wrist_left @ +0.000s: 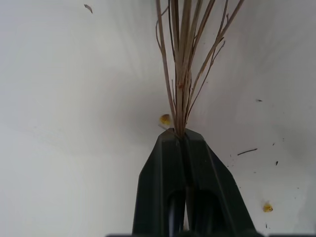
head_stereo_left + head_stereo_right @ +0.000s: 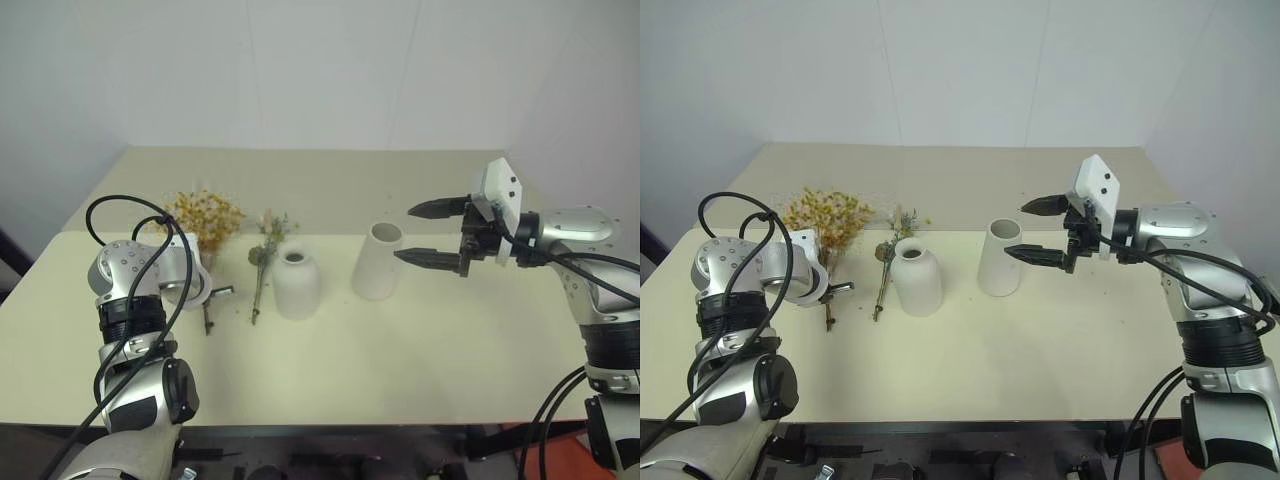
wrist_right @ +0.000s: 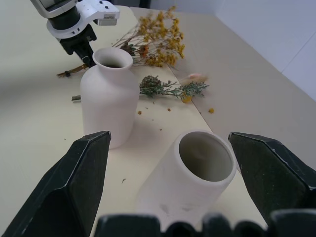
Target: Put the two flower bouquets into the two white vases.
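Observation:
The bushy yellow-orange bouquet (image 2: 205,213) lies on the table at the left, and my left gripper (image 1: 180,136) is shut on its thin brown stems (image 1: 180,74). To its right lies the small grey-green sprig bunch (image 2: 265,250), beside the short, narrow-necked white vase (image 2: 296,285). The taller cone-shaped vase (image 2: 377,262) stands upright to the right of that. My right gripper (image 2: 410,234) hovers open just right of the tall vase's mouth, pointing at it, with nothing between its fingers. In the right wrist view both vases (image 3: 187,182) (image 3: 108,98) stand upright with open mouths.
The cream table (image 2: 400,350) runs back to a white wall. Small petal crumbs (image 1: 267,207) lie scattered around the bouquets. Open tabletop stretches in front of the vases and on the right side.

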Motion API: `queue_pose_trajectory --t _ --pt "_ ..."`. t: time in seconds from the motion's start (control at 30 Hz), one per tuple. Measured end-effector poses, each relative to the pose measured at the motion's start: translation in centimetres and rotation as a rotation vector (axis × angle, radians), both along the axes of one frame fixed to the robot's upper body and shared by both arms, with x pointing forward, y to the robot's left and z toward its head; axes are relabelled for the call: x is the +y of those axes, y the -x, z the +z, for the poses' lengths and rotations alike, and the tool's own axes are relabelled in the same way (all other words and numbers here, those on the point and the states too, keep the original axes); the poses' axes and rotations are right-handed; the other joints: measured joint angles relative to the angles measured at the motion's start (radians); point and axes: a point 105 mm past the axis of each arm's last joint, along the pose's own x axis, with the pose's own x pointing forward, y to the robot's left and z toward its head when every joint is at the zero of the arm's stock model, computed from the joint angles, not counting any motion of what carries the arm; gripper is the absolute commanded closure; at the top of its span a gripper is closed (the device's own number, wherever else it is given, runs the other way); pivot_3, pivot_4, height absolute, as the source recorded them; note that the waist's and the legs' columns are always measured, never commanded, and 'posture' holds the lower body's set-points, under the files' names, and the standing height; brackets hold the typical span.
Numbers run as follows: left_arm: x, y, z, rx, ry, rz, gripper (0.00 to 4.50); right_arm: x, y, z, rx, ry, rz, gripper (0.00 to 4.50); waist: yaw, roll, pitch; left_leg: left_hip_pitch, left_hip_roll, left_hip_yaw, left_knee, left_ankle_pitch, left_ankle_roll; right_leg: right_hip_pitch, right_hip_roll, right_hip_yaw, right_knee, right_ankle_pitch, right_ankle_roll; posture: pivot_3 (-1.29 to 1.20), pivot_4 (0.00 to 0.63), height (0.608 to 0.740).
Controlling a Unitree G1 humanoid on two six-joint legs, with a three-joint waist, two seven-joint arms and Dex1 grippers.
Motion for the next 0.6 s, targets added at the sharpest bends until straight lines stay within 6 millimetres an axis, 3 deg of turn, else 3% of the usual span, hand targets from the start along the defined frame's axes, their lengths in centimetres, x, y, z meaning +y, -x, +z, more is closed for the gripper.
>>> queue_pose_trajectory --t 0.17,0.3,0.6 --pt "0.1 0.0 0.4 -0.021 -0.004 0.012 4.46 -0.2 0.5 -0.1 0.016 0.008 0.026 0.0 0.0 0.0 0.0 -0.001 0.0 0.002 0.0 0.0 0.0 0.0 0.0 -0.001 0.0 0.0 0.0 0.0 0.15 0.74" --pt "0.2 -0.2 2.3 -0.118 -0.021 0.033 4.46 -0.1 0.7 -0.1 0.024 0.006 0.041 0.0 0.001 0.0 0.0 -0.001 0.0 0.002 0.0 0.0 0.0 0.0 0.0 -0.001 0.0 0.0 0.0 0.0 0.15 0.74" --pt "-2.7 -0.5 10.8 -0.531 -0.079 -0.059 4.46 0.0 0.8 -0.2 0.029 0.009 0.054 0.0 0.011 0.0 0.0 -0.002 0.0 0.002 0.0 0.001 -0.002 0.0 0.0 -0.002 -0.001 0.0 0.0 0.0 0.15 0.74"
